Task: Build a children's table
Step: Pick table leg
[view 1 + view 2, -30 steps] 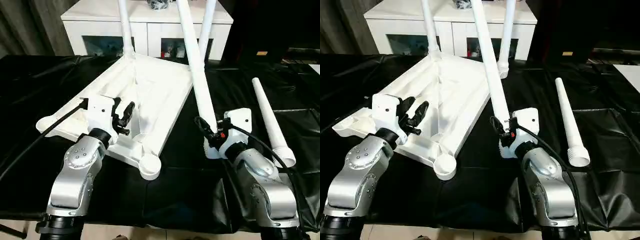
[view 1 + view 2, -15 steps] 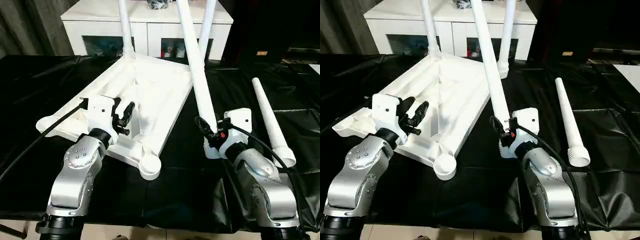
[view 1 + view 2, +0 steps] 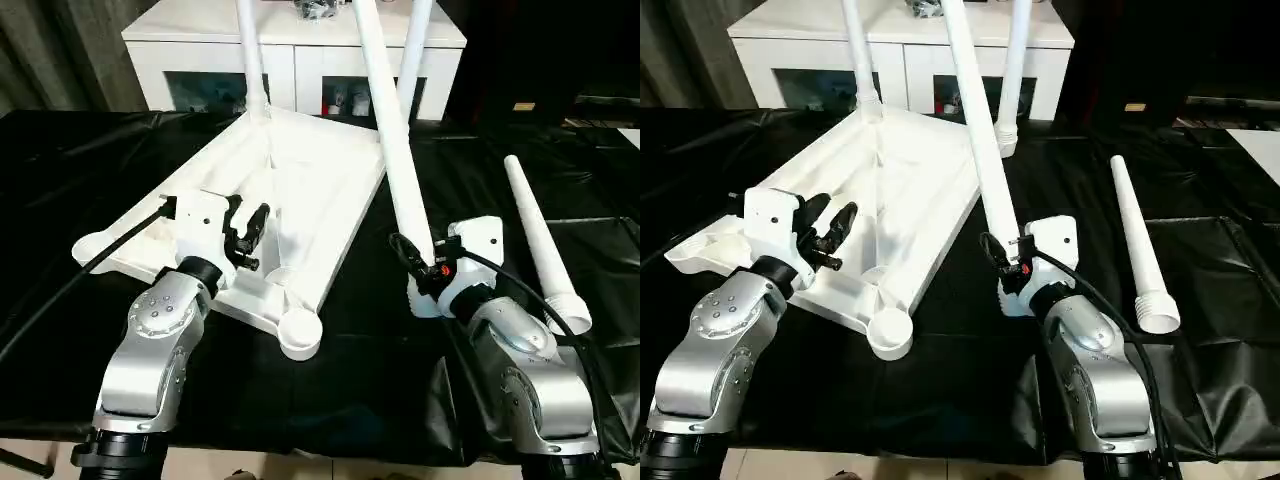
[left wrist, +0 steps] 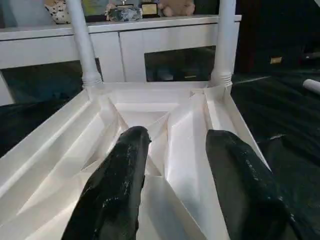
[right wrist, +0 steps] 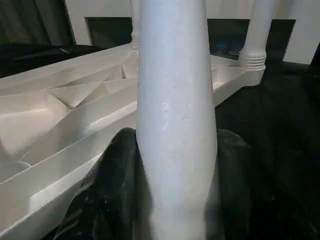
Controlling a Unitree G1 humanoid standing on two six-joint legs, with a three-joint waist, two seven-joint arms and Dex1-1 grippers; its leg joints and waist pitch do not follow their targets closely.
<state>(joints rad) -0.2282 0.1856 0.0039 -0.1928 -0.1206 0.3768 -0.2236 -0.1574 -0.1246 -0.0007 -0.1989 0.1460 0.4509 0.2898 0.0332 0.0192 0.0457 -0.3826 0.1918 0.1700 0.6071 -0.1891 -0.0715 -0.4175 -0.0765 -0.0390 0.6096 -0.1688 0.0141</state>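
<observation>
Head views: the tabletop lies upside down on the black-covered surface, ribbed underside up, with two legs screwed in upright at its far corners. The left gripper hovers over the near part of the tabletop, its fingers parted with nothing between them. The right gripper sits just off the tabletop's right edge, its fingers closed around the thick lower end of a third leg, which slants up and away from them toward the white cabinet behind the surface. A fourth leg lies loose on the surface, out beyond the right gripper on its outer side, thick threaded end nearest the robot.

Left wrist view: the two black fingers stand about half open, empty, with the tabletop's ribs under and ahead of them and the two upright legs straight beyond, in front of the cabinet.

Right wrist view: the held leg fills the gap between the fingers, one pressed to each side. The tabletop lies beside them, and an upright leg rises past its far corner.
</observation>
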